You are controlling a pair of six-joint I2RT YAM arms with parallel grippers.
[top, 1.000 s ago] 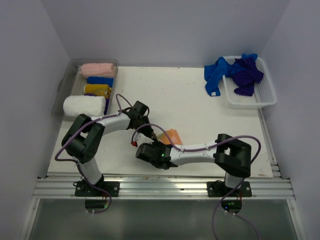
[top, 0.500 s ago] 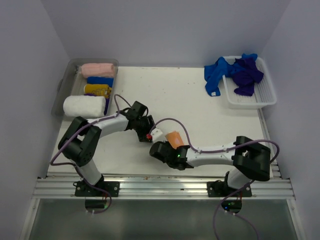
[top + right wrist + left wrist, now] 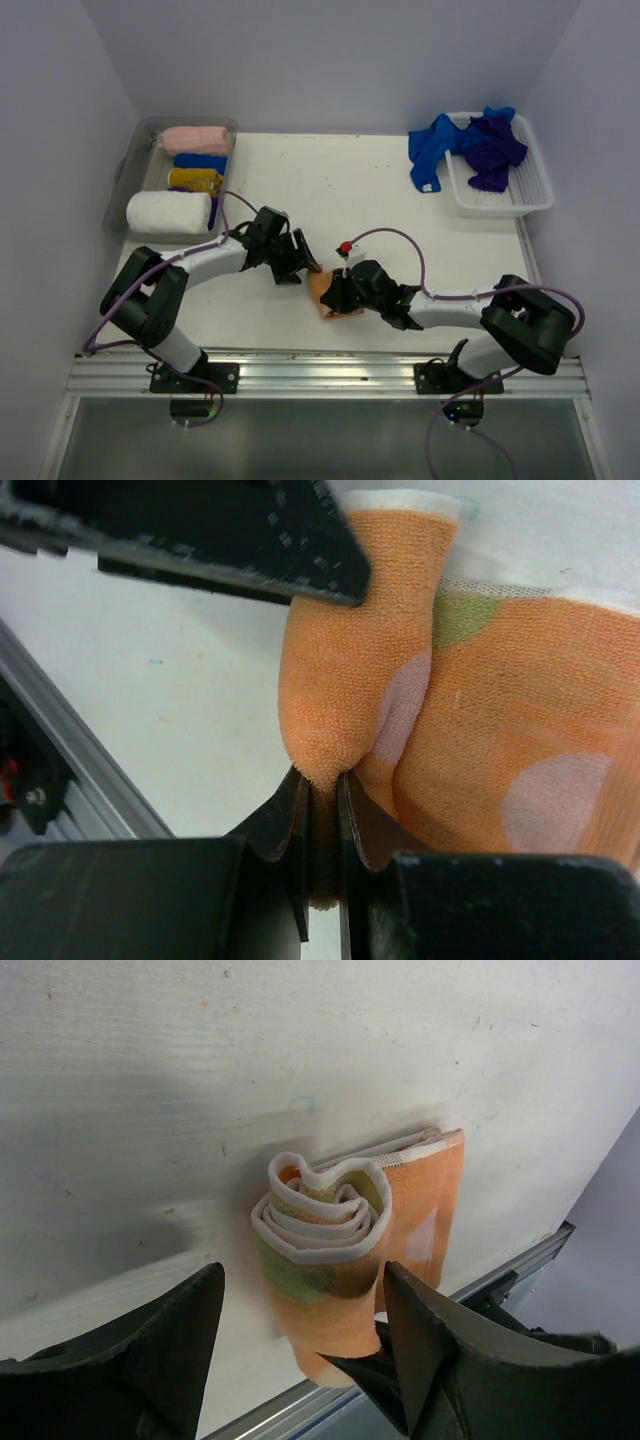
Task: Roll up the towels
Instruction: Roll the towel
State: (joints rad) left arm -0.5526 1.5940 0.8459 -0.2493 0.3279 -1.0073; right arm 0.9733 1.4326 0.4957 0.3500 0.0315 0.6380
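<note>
The table (image 3: 400, 200) is being lit brightly and evenly from above, with only soft shadows being cast under the arms (image 3: 205, 258). In the left wrist view a grey shadow is being thrown beside the peach-orange towel (image 3: 340, 1250), and the dark fingers (image 3: 150, 1360) are being rendered soft, without detail.

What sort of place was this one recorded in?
Most likely a lab robot cell, not a home: a white table boxed in by plain walls, an aluminium mounting rail, a clear bin of rolled towels and a white basket of loose towels.
</note>
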